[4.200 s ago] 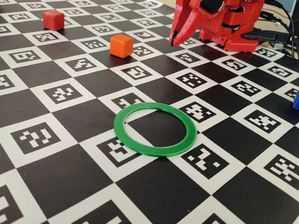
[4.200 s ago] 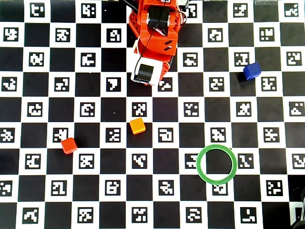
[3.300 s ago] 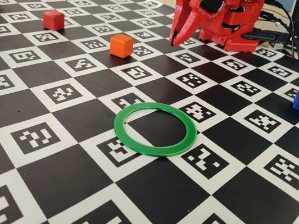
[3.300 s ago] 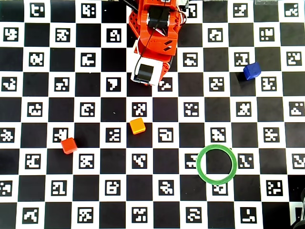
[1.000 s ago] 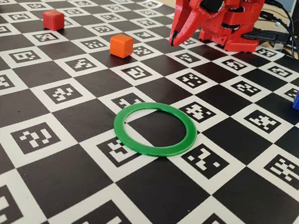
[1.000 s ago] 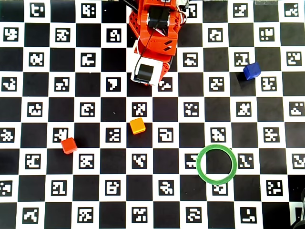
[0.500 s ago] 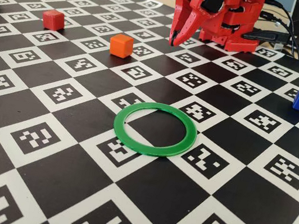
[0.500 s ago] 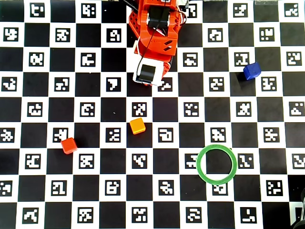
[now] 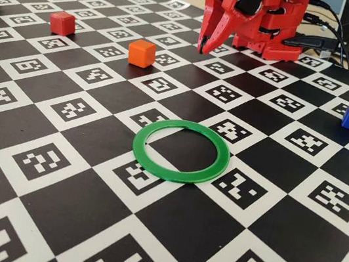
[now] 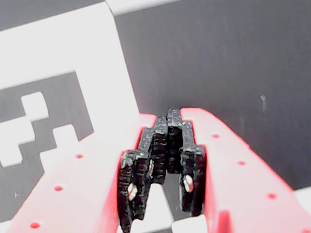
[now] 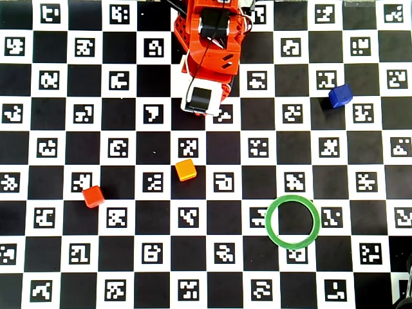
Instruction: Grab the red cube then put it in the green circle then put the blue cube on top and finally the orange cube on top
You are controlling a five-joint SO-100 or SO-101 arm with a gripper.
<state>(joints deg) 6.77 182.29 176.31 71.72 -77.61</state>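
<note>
Red cube: small matte red plastic cube lying loose on checkered marker board.
Gripper: red two-finger gripper with fingers together, empty.

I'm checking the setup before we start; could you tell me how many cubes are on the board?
3: in the overhead view, the red cube lies far left, the orange cube near centre, the blue cube upper right. None looks hidden.

pincer tips hidden under the arm's white camera block in overhead view, arm top cropped in fixed view, wrist view blurred, pincer base cut off at bottom edge
</note>
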